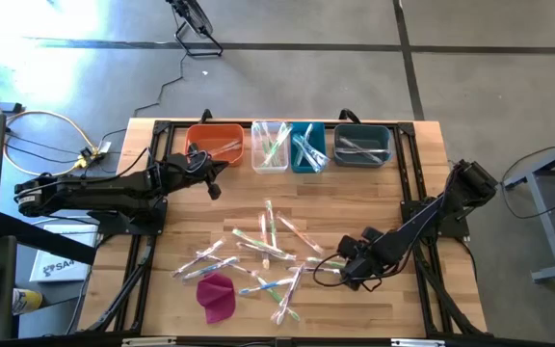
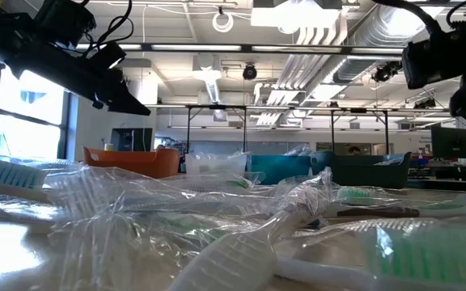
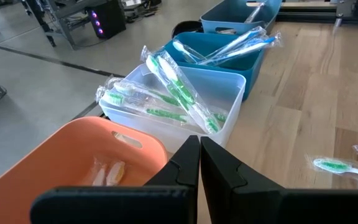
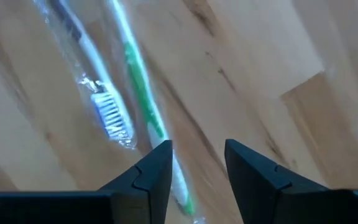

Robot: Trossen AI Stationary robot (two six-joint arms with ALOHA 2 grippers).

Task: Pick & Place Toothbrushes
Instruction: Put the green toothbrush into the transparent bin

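Observation:
Several wrapped toothbrushes (image 1: 268, 251) lie scattered on the wooden table's middle, beside a magenta cloth lump (image 1: 217, 296). My right gripper (image 1: 347, 270) points down over the right end of the pile, open. In the right wrist view (image 4: 197, 165) a green-handled toothbrush (image 4: 143, 87) runs under one finger, with a white-bristled one (image 4: 107, 115) next to it. My left gripper (image 1: 215, 173) is shut and empty (image 3: 199, 165), hovering by the orange bin (image 3: 73, 155).
Four bins line the far edge: orange (image 1: 215, 143), clear (image 1: 270, 146) holding green brushes (image 3: 179, 93), teal (image 1: 308, 146) and grey-blue (image 1: 362, 146), each with brushes inside. Bare wood lies between the bins and the pile. Crinkled wrappers (image 2: 217, 218) fill the low view.

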